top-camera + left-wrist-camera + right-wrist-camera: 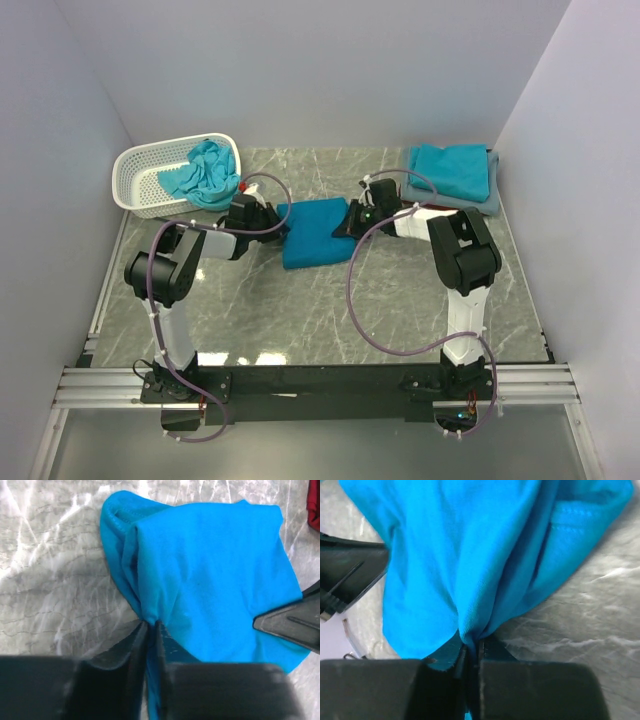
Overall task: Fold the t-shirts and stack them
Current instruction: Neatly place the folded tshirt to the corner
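A bright blue t-shirt (314, 232) lies folded in the middle of the table between my two grippers. My left gripper (277, 222) is shut on its left edge; the pinched cloth shows in the left wrist view (152, 625). My right gripper (347, 222) is shut on its right edge, with cloth bunched between the jaws in the right wrist view (470, 645). A stack of folded shirts sits at the back right, teal (450, 168) on top of grey (478, 200). A turquoise shirt (204, 170) lies crumpled in the basket.
A white lattice basket (150, 172) stands at the back left. A bit of red (314, 510) shows at the right edge of the left wrist view. White walls close in the marble table (320, 310) at the back and sides.
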Robot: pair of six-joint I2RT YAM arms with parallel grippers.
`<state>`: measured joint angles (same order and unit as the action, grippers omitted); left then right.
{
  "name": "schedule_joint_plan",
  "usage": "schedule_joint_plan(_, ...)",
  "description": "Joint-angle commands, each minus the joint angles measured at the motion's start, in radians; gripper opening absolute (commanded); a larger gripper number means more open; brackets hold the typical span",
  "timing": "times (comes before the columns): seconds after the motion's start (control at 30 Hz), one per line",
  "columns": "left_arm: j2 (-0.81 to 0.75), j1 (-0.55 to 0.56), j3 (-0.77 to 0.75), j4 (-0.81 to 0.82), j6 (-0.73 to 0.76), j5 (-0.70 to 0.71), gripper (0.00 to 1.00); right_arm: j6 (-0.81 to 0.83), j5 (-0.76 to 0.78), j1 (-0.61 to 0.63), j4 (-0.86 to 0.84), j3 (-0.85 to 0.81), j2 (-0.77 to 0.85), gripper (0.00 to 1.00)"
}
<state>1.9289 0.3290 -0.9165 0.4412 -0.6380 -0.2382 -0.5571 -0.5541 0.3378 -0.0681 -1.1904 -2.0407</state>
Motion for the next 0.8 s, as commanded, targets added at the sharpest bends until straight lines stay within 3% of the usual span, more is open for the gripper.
schedule_joint_plan(0.0,-0.016,0.012,0.01,-0.019,0.017,-0.004,0.4,0.043,0.11,0.006,0.092,-0.066,0.027,0.0)
schedule_joint_plan(0.1,-0.057,0.012,0.018,-0.032,0.02,0.014,0.64,0.11,0.182,0.004,0.181,-0.112,0.06,0.0)
schedule_joint_plan(0.2,-0.08,0.01,0.024,-0.051,0.026,0.027,0.73,0.155,0.294,0.006,0.293,-0.182,0.089,0.0)
schedule_joint_plan(0.43,-0.125,-0.01,0.05,-0.044,0.029,0.025,0.76,0.304,0.604,0.003,0.574,-0.426,0.074,0.0)
schedule_joint_plan(0.77,-0.094,-0.068,0.065,-0.021,0.027,-0.01,0.76,0.44,0.852,-0.026,0.887,-0.93,-0.122,0.0)
